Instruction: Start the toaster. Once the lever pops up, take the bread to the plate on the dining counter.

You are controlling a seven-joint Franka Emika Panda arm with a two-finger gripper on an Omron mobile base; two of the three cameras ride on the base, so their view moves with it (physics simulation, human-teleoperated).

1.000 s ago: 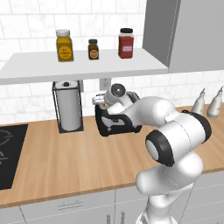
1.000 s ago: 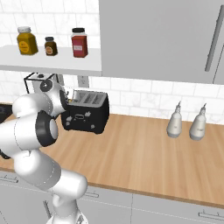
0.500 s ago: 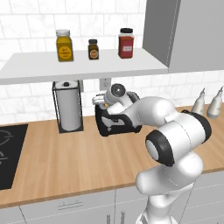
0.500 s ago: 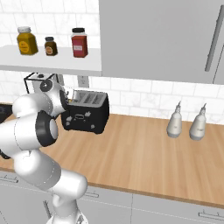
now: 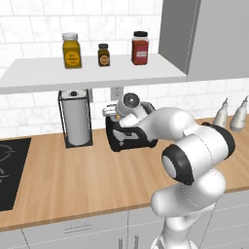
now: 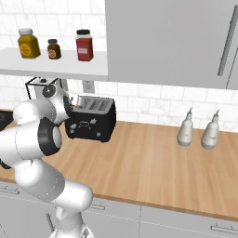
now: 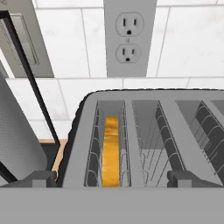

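the wood counter [image 6: 153, 160] is running along under the tiled wall, carrying the black toaster [image 6: 91, 122] at its back edge, just beside the paper towel holder [image 5: 75, 119]. the gripper [image 5: 113, 111] is hanging over the toaster's grey slotted top with its jaws spread wide and nothing between them. in the hand view the bread [image 7: 111, 151] is standing on edge inside the leftmost slot, below a wall outlet [image 7: 127, 37].
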